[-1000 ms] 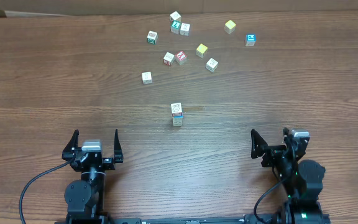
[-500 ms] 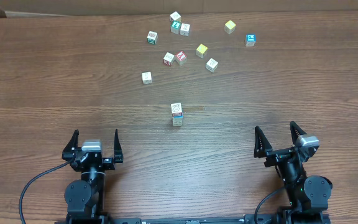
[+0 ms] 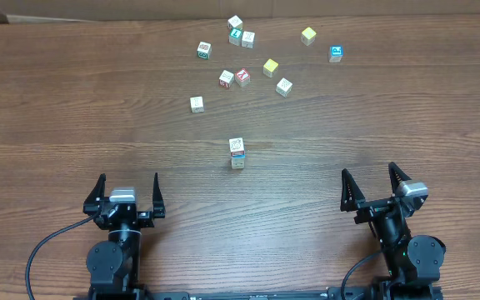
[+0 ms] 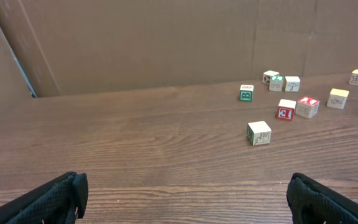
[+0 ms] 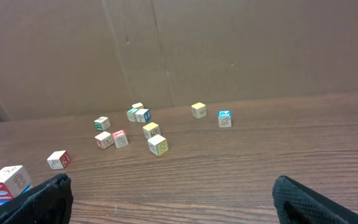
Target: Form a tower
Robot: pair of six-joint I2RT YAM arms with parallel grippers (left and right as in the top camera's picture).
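While both arms sit at the near edge of the table (image 3: 48,125), where does the tower (image 3: 237,152) stand? (obs. A)

Mid-table, upright, alone, roughly between the two arms and further out. From overhead it reads as two cubes stacked, whitish face on top. Right wrist view catches it at the lower left corner: red side on the upper cube, blue showing beneath. (obs. B)

Left gripper (image 3: 127,180)? (A)

Fingers spread wide, nothing between them, well apart from the tower. (B)

Right gripper (image 3: 368,171)? (A)

Same: fingers wide apart, nothing held, bare wood between them in its own wrist view. (B)

Loose cubes (image 3: 242,77)? (A)

Scattered toward the far side, all well apart from the tower. Nearest is a pale single cube (image 3: 196,103); a yellow-topped cube (image 3: 271,67) and a blue-topped cube (image 3: 336,52) lie further right. Brown cardboard wall (image 4: 166,43) behind them. (B)
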